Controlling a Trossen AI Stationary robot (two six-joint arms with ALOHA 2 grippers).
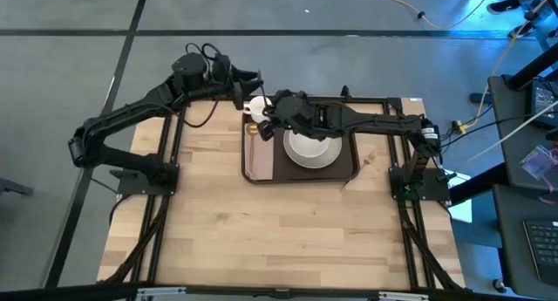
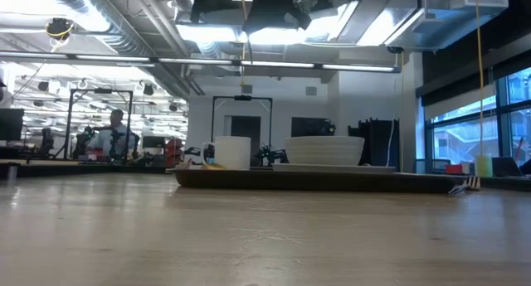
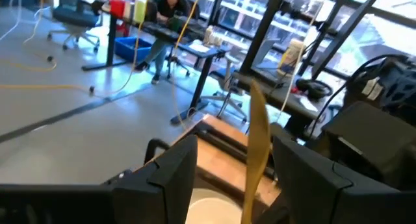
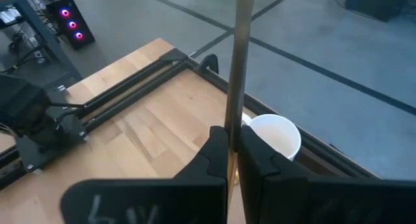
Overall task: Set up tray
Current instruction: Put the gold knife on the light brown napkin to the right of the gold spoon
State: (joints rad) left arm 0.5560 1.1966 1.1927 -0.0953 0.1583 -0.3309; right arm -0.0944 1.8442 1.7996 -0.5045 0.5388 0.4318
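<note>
My right claw (image 4: 233, 152) is clamped on a thin utensil (image 4: 236, 62) above the tray (image 1: 349, 166); left claw (image 3: 227, 178) apart. Next, close the left claw on it and let go with the right.

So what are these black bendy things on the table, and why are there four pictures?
They are two robot arms. Each ends in a two-finger claw called a gripper. One picture looks down from above, one peeks across the tabletop, and two come from little cameras on the arms' wrists. On the wooden table sits a dark brown tray. It holds a white bowl on a plate, a tan-pink napkin, and a white cup at its far corner. The right gripper is pinched shut on a thin stick-like utensil; which kind is hard to tell. The left gripper is open above the cup, with that same utensil between its fingers.
</note>
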